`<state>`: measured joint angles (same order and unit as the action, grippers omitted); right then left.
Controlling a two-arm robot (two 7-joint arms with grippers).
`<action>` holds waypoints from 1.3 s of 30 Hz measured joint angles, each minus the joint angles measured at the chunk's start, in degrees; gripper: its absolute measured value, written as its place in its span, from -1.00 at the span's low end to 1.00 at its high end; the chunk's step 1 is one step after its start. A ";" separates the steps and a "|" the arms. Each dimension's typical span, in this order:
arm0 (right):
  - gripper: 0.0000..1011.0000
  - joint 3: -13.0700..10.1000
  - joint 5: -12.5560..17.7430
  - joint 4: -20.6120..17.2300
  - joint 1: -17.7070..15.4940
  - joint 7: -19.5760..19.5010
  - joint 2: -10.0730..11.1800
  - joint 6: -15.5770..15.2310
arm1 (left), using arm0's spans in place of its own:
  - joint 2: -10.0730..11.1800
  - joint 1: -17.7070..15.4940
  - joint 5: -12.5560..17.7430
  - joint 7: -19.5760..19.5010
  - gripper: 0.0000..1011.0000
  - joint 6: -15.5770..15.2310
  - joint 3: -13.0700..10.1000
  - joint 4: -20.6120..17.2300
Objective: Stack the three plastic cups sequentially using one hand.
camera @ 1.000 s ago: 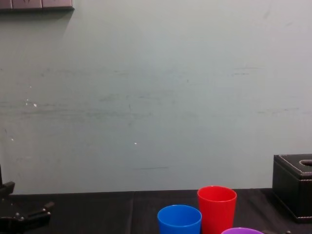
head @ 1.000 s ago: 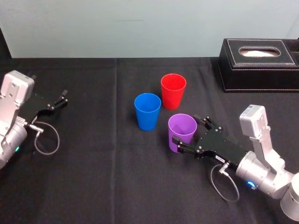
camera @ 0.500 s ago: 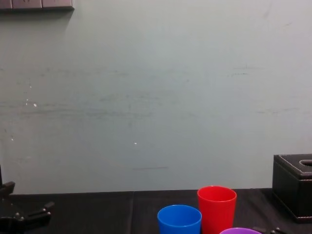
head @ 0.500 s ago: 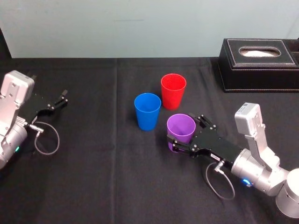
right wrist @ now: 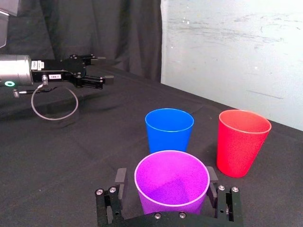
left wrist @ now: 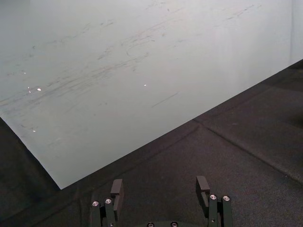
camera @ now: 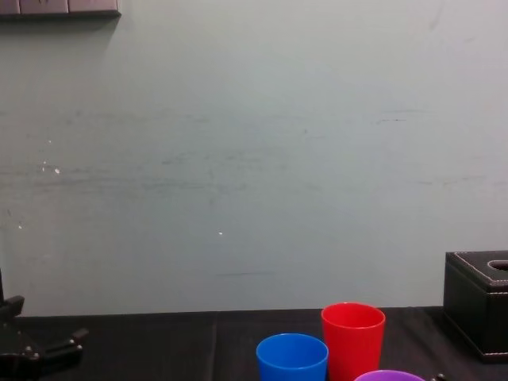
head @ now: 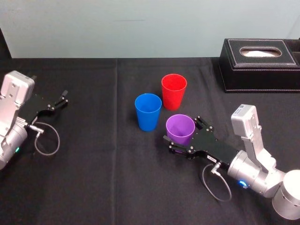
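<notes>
Three cups stand upright and close together on the black cloth: red farthest back, blue to its left, purple nearest. My right gripper is open and straddles the purple cup, one finger on each side of it near the table. In the right wrist view the purple cup sits between the fingers, with the blue cup and red cup behind it. My left gripper rests open at the far left, holding nothing.
A black stitched tissue box stands at the back right. A grey cable loops beside each wrist on the cloth. A pale wall closes off the back of the table.
My right gripper has slid forward and left, so its fingers now reach further along the purple cup's sides. The red and blue cups and the left arm have stayed put, but the purple cup has shifted slightly left.
</notes>
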<state>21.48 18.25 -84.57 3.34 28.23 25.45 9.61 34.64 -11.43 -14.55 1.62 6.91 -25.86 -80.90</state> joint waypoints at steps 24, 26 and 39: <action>0.53 0.01 0.09 0.01 0.02 -0.02 0.08 -0.07 | 0.00 0.00 0.00 0.00 0.99 0.00 0.00 0.00; 0.51 0.01 0.10 0.01 0.02 -0.03 0.09 -0.07 | 0.00 0.00 0.00 0.00 0.99 0.00 0.00 0.00; 0.44 0.01 0.14 -0.04 0.02 -0.07 0.11 -0.08 | 0.00 0.00 0.00 0.00 0.99 0.00 0.00 0.00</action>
<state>21.48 18.39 -84.61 3.35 28.16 25.56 9.53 34.65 -11.43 -14.55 1.62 6.91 -25.86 -80.90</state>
